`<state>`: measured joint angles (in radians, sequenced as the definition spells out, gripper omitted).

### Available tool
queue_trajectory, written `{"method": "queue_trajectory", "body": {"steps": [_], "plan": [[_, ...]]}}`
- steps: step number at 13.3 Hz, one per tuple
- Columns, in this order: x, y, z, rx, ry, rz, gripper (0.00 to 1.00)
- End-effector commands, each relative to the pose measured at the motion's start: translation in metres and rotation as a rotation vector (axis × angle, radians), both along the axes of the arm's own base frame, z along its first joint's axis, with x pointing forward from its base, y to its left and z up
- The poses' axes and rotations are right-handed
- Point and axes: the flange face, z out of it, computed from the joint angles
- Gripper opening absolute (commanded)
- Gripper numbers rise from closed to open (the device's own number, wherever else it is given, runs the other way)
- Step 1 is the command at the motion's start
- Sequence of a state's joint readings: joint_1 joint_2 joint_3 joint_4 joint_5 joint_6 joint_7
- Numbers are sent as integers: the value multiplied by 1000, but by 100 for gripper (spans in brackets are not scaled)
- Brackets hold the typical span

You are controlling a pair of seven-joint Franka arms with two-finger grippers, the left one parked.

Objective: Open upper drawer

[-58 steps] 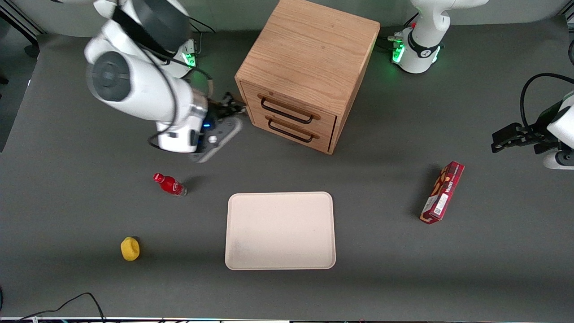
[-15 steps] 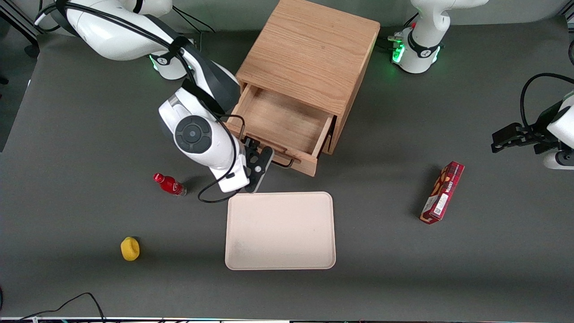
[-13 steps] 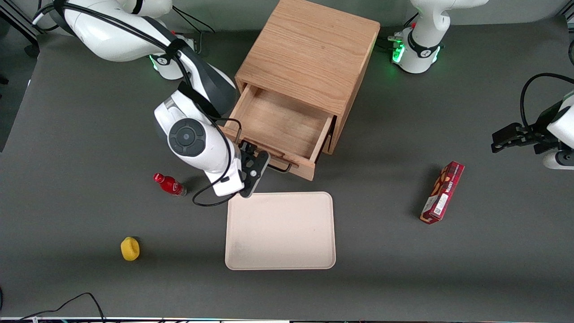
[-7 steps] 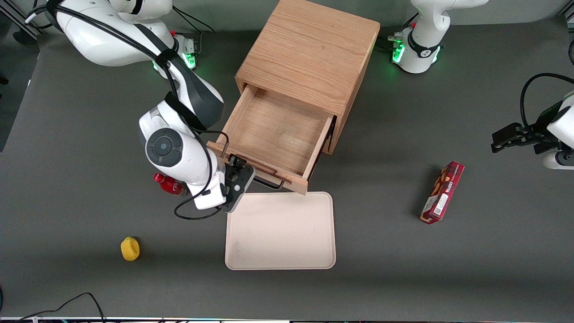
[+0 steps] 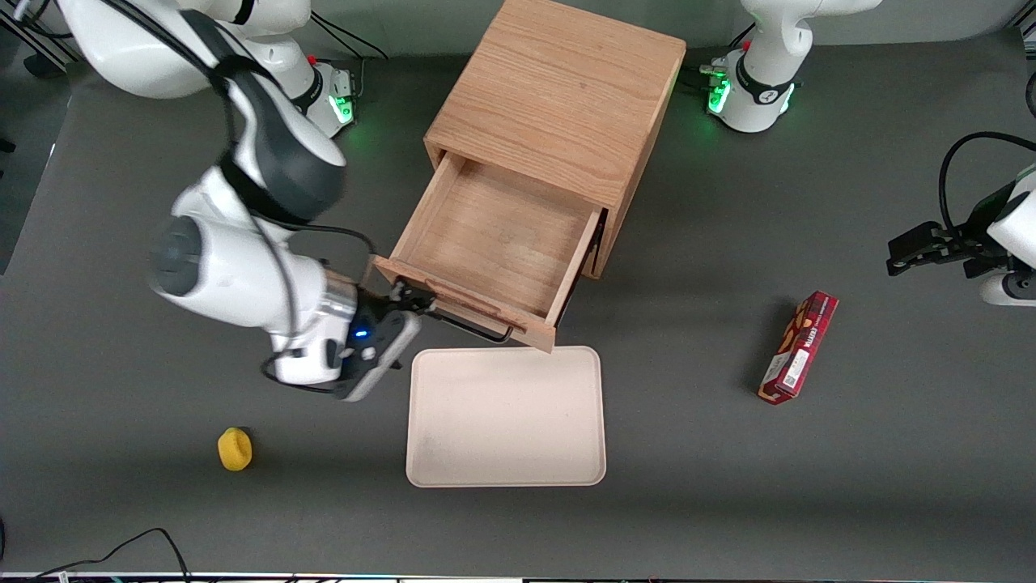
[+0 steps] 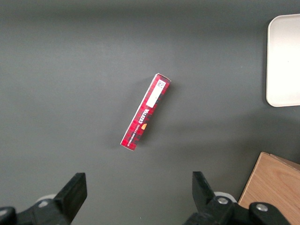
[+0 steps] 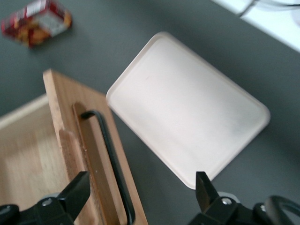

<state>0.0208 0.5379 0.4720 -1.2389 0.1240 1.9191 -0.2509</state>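
Note:
The upper drawer of the oak cabinet stands pulled far out, its bare wooden inside showing. Its thin black wire handle runs along the drawer front, which reaches to just above the tray's rim. My right gripper is open at the handle's end toward the working arm. In the right wrist view the gripper has its fingers spread wide, with the handle and drawer front between them and nothing gripped. The lower drawer is hidden under the open one.
A pale empty tray lies on the table in front of the drawer, also in the right wrist view. A red box lies toward the parked arm's end. A yellow object sits near the front camera, toward the working arm's end.
The drawer slid farther out until half a second ago and has held still since. My gripper has let go of the handle, and the wrist has swung away toward the working arm's end.

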Motion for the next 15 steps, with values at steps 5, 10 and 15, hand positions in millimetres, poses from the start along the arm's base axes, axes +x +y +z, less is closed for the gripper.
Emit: {"method": "queue_trajectory", "body": {"steps": [5,10,15], "plan": [[-62,-195,98,-154,141,-760,100],[-104,-244,104,-331,176,-814,100],[-115,-246,115,-403,155,-747,100]]}}
